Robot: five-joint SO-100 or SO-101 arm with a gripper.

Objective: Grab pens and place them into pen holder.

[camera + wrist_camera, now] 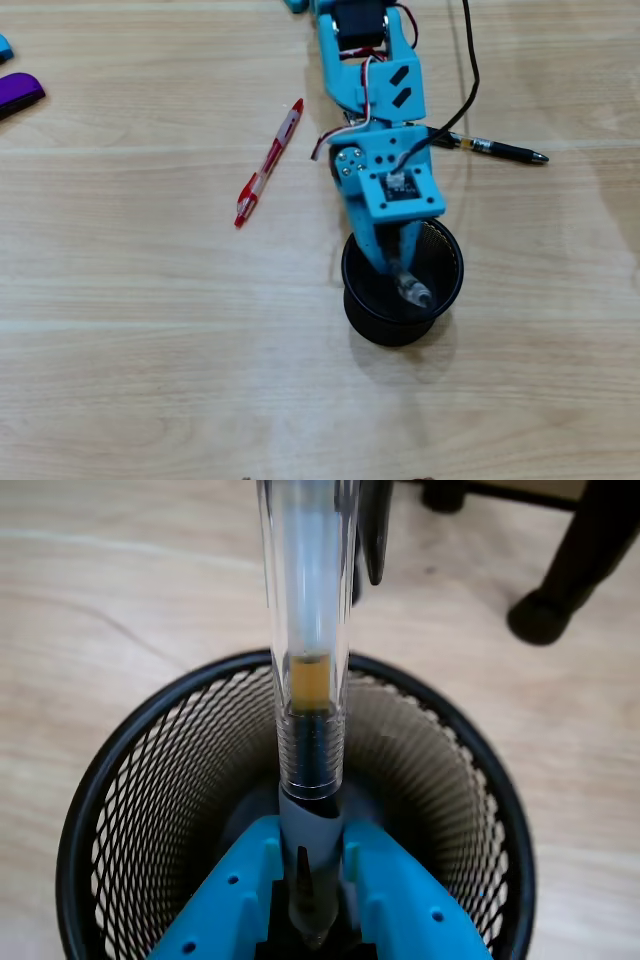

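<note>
Down inside the black mesh pen holder (352, 285), the blue gripper (305, 895) pinched a clear pen (310, 660) tight, with the pen standing up over the cup. Off to the left in the overhead view, a red pen (268, 163) lay on the wooden table (150, 330). A black pen (495, 150) lay on the right behind the arm (365, 90)

A: Is there any writing, brand, number or sign to read here?

B: None. In the overhead view the slim red and clear plastic pen (268, 163) on the pale wooden desk (120, 330) carries no legible print.

A: And in the wrist view?

B: The clear plastic pen barrel (305, 630) shows no lettering, and the round black wire-mesh cup (130, 790) bears no label.
</note>
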